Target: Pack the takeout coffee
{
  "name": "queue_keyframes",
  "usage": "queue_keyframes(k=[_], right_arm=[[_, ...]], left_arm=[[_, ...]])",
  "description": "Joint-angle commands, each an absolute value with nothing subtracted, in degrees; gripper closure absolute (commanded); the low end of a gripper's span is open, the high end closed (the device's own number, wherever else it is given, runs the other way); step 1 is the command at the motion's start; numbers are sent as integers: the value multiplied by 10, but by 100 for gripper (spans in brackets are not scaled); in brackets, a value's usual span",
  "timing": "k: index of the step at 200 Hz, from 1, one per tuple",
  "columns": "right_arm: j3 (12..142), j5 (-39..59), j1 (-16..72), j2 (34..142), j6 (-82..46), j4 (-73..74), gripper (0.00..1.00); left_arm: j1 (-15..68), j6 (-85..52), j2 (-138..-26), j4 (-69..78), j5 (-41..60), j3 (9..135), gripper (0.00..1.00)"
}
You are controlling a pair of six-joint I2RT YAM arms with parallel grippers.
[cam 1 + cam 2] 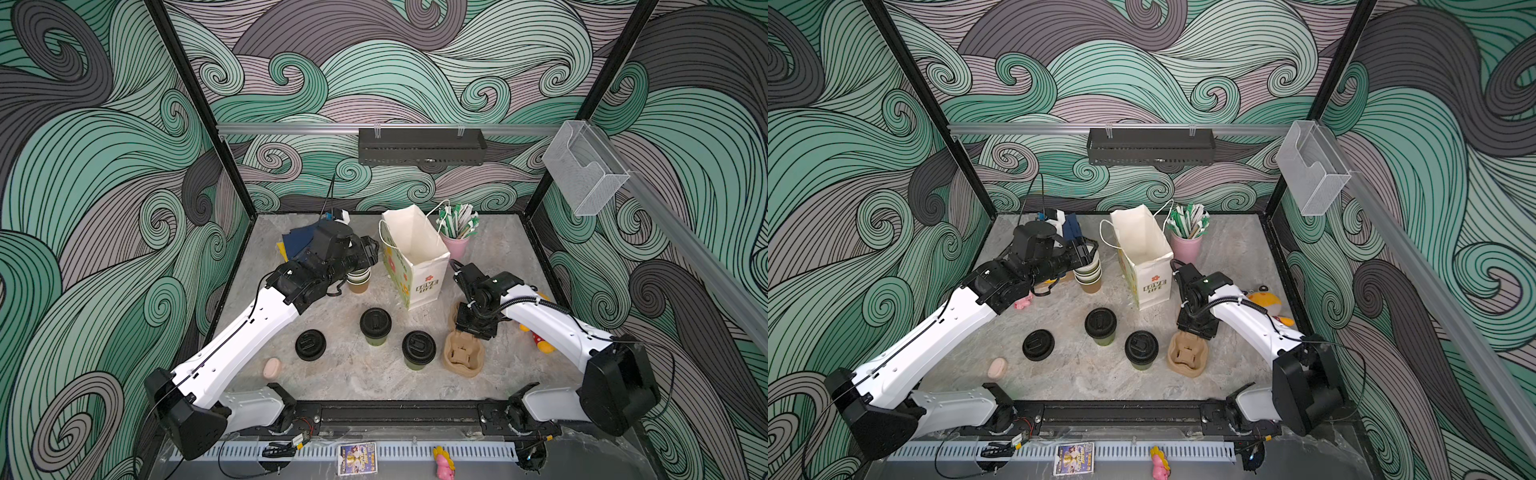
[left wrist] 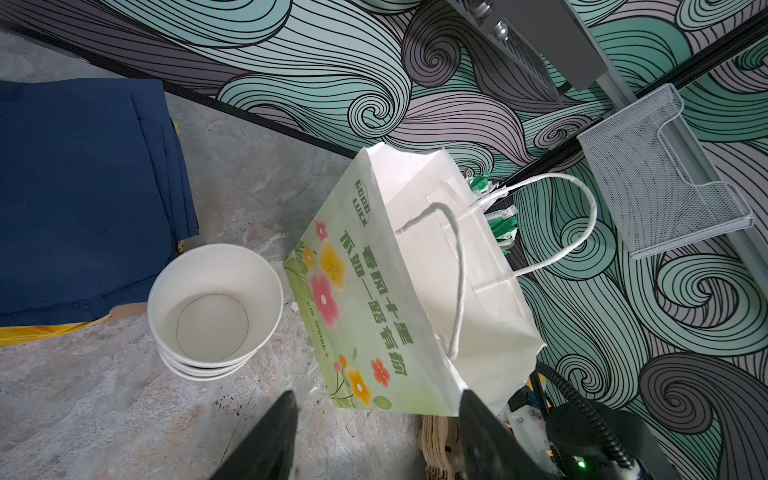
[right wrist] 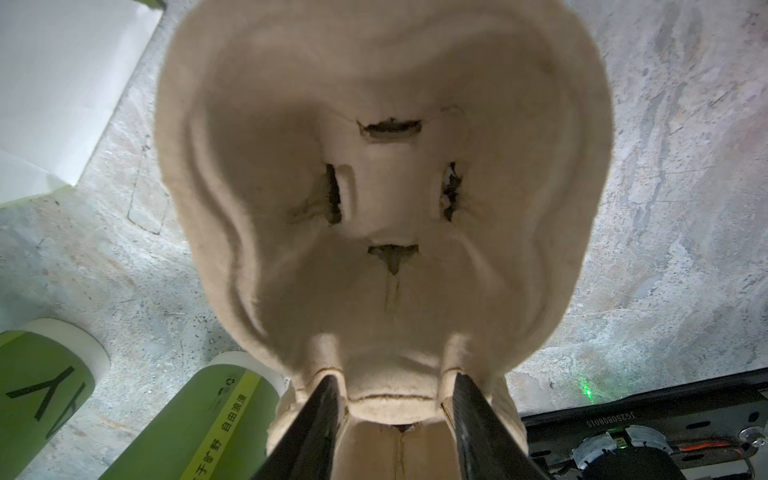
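Coffee not yet packed: both cups stand loose on the desk [image 1: 353, 374].
The paper bag [image 1: 413, 257] stands open and looks empty. The pulp carrier [image 1: 463, 353] lies flat with no cup in it, the right claw [image 3: 392, 380] closing on its end. The nearer lidded cup [image 1: 418, 349] stands just beside the carrier, the farther lidded cup [image 1: 375, 326] a little beyond. The left claw [image 2: 378, 397] hangs open and empty near the bag.

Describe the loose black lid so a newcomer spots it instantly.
Find the white paper bag standing mid-table. Nearer the front edge, three black discs form a rough row; the loose lid is leftmost. Unlike the middle cup and right cup, it lies flat with no green cup beneath.
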State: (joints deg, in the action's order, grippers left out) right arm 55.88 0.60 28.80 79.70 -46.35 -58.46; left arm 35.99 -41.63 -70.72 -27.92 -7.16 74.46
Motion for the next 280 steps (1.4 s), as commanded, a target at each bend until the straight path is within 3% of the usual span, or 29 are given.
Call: queue_keyframes(k=[1, 80, 206, 280], right_arm=[[565, -6, 294, 806, -460, -581, 54], [570, -13, 297, 815, -450, -585, 64], [625, -24, 296, 688, -440, -691, 77], [608, 2, 292, 757, -437, -637, 78]], left_arm=[[355, -417, -695, -291, -78, 759, 36], [354, -418, -694, -299, -83, 762, 36], [354, -421, -702, -327, -62, 784, 36], [355, -414, -715, -325, -10, 790, 36]])
